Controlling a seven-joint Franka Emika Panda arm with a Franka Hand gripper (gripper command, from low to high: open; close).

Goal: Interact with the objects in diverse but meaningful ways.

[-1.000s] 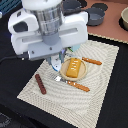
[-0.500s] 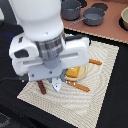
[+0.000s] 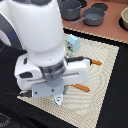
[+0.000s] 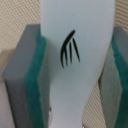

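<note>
Exterior view: your arm fills the frame, claw (image 3: 58, 100) low over the mat (image 3: 102, 85) with the white piece poking out below; the milk carton (image 3: 73, 43) sits behind it. Wrist view: your pads (image 4: 35, 75) are clamped on the white piece, upright between them.

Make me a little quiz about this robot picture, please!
1. True or false: the gripper is shut on a white piece.
2. What colour are the pads squeezing it? A red, B green, C yellow.
3. Fill in: the cutlery on the mat has ___ handles.

Key: 1 true; 2 B; 3 orange.
</note>
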